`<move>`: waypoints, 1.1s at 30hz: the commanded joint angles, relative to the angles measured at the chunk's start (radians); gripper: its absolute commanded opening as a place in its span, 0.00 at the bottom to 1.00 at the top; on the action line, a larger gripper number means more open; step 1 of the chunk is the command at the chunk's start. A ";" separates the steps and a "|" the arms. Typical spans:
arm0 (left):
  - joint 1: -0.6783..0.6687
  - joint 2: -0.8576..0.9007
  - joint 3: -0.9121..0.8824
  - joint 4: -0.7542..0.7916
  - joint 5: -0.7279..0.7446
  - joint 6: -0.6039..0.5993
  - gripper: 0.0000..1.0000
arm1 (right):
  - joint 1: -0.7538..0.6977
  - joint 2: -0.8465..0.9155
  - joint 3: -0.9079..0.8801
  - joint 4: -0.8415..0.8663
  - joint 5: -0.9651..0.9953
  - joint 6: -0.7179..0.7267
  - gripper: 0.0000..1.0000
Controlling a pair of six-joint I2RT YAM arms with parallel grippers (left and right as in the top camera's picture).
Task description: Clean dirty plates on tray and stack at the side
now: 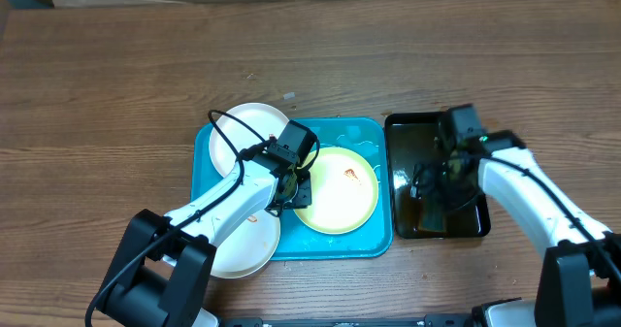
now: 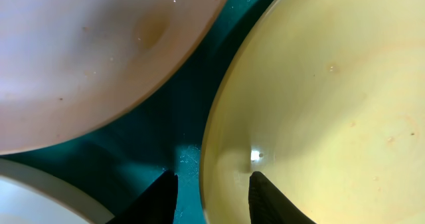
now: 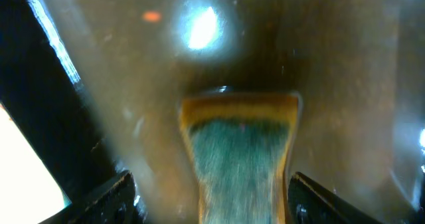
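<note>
Nothing stacked: 3 plates [image 1: 247, 133] on the tray [image 1: 364, 133], left gripper [image 2: 209, 181] parted astride the yellow plate [image 1: 340, 196], right gripper [image 3: 209, 184] parted around a sponge [image 3: 239, 151].

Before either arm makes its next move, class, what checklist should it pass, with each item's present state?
1. Left gripper astride the yellow-green plate's rim: ok, one finger each side.
2. Left grip closed on that plate: not ok, jaws open.
3. Right gripper lined up on the sponge in the black tray: ok, open fingers flank it.
4. Plate wiped: not ok, orange smear shows.
5. White plates apart from it: ok, turquoise tray shows between.
6. Sponge wet enough: cannot tell.
</note>
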 commanded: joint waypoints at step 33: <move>0.005 0.006 -0.006 0.001 0.002 -0.006 0.48 | 0.006 -0.003 -0.113 0.257 0.044 0.038 0.74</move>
